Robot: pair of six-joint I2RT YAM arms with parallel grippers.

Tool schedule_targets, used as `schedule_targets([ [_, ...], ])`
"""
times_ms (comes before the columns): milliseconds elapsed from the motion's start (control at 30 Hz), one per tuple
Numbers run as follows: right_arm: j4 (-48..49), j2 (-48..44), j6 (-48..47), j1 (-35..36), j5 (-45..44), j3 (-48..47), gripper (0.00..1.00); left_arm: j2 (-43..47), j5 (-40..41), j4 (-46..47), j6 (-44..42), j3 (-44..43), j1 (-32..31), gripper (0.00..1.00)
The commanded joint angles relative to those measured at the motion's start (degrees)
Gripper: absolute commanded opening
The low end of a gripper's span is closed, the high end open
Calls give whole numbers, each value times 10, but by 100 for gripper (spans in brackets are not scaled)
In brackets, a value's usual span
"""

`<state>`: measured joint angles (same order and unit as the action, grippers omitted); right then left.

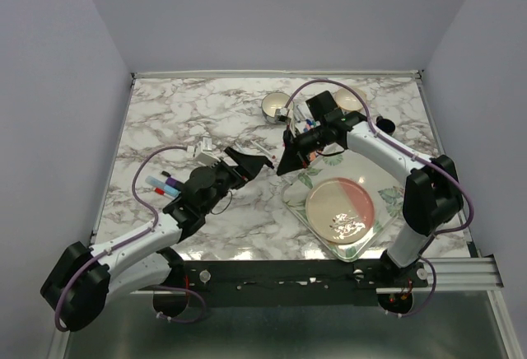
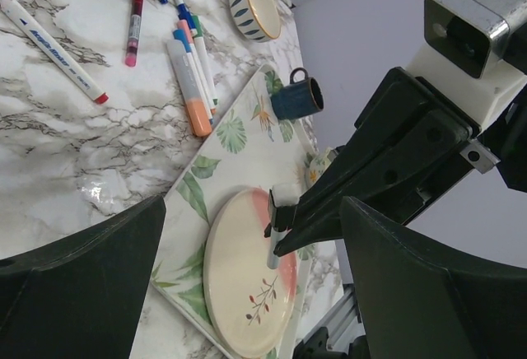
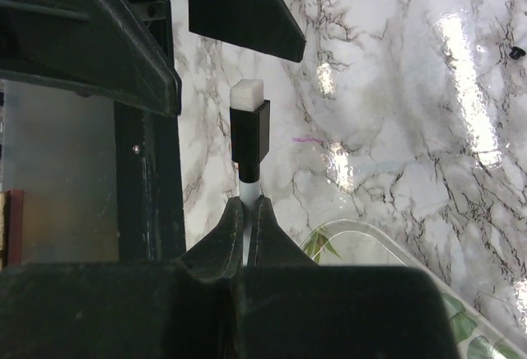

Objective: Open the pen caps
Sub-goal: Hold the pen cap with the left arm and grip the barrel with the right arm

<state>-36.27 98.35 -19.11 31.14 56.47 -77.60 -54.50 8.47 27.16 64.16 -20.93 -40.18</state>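
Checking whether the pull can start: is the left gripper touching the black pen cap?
Apart. The left wrist view shows the black cap between the left gripper's wide-open jaws, clear of both.

Only blurred blue lettering along one white marker barrel (image 2: 51,44), illegible.

**Marble-patterned table (image 1: 189,112), seen from above.** Just on the near side of your right gripper (image 3: 247,209) lies a leaf-print tray (image 1: 306,182). Beyond that gripper, toward the far edge, stand a metal bowl (image 1: 274,106) and a striped bowl (image 2: 255,1). Loose marker pens (image 2: 193,79) are scattered between the two bowls. Behind your left gripper (image 2: 254,202), beside its wrist, lies a second small group of pens (image 1: 162,183). A single pen (image 2: 53,42) lies apart, ahead of the left gripper at the upper left of its wrist view.
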Motion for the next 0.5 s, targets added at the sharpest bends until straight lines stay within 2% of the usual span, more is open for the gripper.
schedule_targets([
  [0, -3, 10, -5, 3, 5, 0, 1, -28, 43, -13, 10, -28, -20, 93],
  [133, -2, 11, -4, 3, 5, 1, 1, -53, 73, -21, 12, -46, -34, 88],
  [333, -1, 11, -5, 3, 1, 1, 1, -97, 91, -33, 9, -77, -55, 73],
  [367, -1, 11, -5, 3, 1, 0, 1, -100, 94, -33, 8, -79, -57, 67],
  [467, -2, 11, -5, 3, 0, 1, 0, -115, 96, -33, 7, -86, -65, 58],
])
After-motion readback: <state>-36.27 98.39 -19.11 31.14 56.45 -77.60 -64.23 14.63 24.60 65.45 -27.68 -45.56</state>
